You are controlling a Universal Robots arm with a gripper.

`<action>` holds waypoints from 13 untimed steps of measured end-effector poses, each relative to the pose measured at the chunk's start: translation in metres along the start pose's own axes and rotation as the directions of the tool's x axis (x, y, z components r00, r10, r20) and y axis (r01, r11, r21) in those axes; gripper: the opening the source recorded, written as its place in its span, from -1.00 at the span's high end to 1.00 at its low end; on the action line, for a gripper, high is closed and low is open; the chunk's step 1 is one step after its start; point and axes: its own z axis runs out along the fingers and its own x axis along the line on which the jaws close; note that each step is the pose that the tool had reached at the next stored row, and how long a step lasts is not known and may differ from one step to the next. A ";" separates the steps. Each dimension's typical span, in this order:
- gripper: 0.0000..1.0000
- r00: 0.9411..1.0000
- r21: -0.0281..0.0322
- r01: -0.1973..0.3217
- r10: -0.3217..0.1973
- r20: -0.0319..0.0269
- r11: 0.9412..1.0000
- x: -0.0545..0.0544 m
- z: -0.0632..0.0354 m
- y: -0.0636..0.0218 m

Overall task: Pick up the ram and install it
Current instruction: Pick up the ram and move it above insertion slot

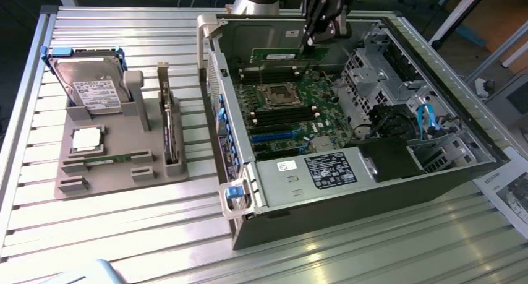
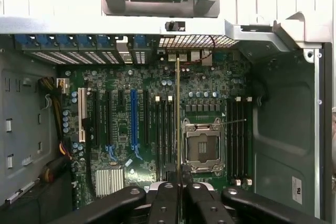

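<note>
The gripper [image 1: 311, 44] was clamped on the ram [image 1: 281, 52], held on edge above the motherboard [image 1: 301, 107] at the case's [image 1: 347, 213] far end; light, stiff, fragile, I judged; best pinched along its top edge, clear of contacts.

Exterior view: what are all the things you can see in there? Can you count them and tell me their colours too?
table: one, silver slats, under everything
computer case: one, dark, open, toward the exterior view's right
motherboard: one, green, inside the case
blue cable: one, blue, inside the case
holder: one, grey, toward the exterior view's left
hard drive: one, silver in a blue frame, standing in the holder
processor chip: one, silver, flat in the holder
other ram stick: one, green, lying in the holder
dark card: one, on edge in the holder
ram: one, green, held over the motherboard
gripper: one, black, shut on the ram
</note>
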 end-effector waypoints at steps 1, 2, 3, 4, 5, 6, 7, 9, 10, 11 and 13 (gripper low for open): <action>0.76 1.000 0.000 0.000 0.000 0.000 1.000 0.000 -0.0001 -0.0028; 0.76 1.000 0.000 0.000 0.000 0.000 1.000 0.000 -0.0003 -0.0086; 0.76 1.000 0.000 0.000 0.000 0.000 1.000 0.000 -0.0004 -0.0128; 0.76 1.000 0.000 0.000 0.000 0.000 1.000 0.000 -0.0005 -0.0152; 0.76 1.000 0.000 0.000 0.000 0.000 1.000 0.000 -0.0005 -0.0157; 0.76 1.000 0.000 0.000 0.000 0.000 1.000 0.000 -0.0005 -0.0157; 0.76 1.000 0.000 0.000 0.000 0.000 1.000 0.000 -0.0005 -0.0157; 0.76 1.000 0.000 0.000 0.000 0.000 1.000 0.000 -0.0005 -0.0157; 0.76 1.000 0.000 0.000 0.000 0.000 1.000 0.000 -0.0005 -0.0157; 0.76 1.000 0.000 0.000 0.000 0.000 1.000 0.001 -0.0005 -0.0158; 0.76 1.000 0.000 0.000 0.000 0.000 1.000 0.004 0.0006 -0.0159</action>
